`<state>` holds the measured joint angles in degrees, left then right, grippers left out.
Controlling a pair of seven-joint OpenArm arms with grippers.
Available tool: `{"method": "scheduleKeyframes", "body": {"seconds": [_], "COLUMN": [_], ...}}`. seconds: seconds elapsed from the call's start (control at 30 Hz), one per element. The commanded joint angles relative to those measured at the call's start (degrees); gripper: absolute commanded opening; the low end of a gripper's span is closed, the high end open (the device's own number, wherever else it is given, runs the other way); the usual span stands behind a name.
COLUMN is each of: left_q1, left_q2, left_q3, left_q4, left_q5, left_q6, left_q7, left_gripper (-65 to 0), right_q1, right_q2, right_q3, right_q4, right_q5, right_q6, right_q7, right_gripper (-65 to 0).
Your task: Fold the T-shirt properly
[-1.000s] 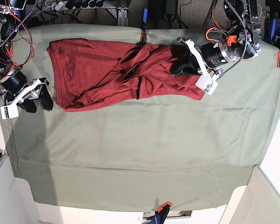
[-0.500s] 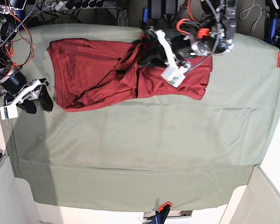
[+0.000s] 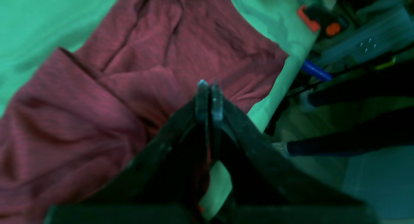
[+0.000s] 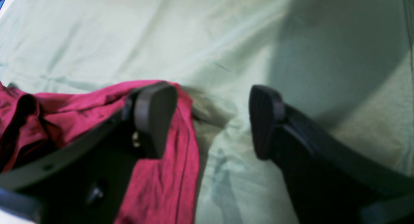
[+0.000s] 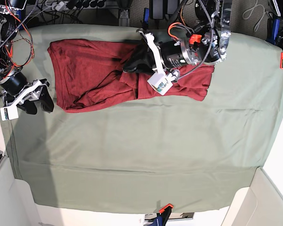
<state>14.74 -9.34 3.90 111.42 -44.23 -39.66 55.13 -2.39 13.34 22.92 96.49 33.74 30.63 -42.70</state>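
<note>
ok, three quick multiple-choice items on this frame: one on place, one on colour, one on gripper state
1. Where does the shirt lie on the green cloth?
A. along the far edge
B. in the middle
C. at the near edge

2. What colour is the shirt?
A. blue
B. dark red
C. white

3. How do the grippers stand?
A. both open
B. both shut
C. left gripper shut, right gripper open

Answers:
1. A: in the base view it lies along the top.
2. B: it is red in every view.
3. C: the left fingertips meet; the right pads stand apart with nothing between them.
</note>
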Motion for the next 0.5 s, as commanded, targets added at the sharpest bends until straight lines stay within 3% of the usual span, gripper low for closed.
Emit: {"method": "scheduleKeyframes", "body": {"seconds": [0.0,0.23,0.47], "left_q1": [-0.42,1.40,6.43], "left_q2": [-0.24,-4.46,-5.55], "left_q3": [-1.36,-10.82,-11.41], "left_q4": [2.03,2.25,1.86], "left_q5": [-2.05,-3.13,-2.45], "left_q6": [-0.34,-0.34,-0.34], "left_q7": [-0.81,-0.48,-1.62], "left_gripper": [-65.0,-65.0,-65.0], "right_q1": [0.63,0.66,0.66], "right_q2": [0.79,0.76,0.76], "right_q3": [0.33,0.33,0.33], "right_q4": [0.83,0.83,0.83], "right_q5": [1.18,1.22,1.22], "right_q6": [0.02,0.02,0.02], "right_q7": [1.57,1.75,1.77], "right_gripper": [-26.6,-26.6,-26.6]}}
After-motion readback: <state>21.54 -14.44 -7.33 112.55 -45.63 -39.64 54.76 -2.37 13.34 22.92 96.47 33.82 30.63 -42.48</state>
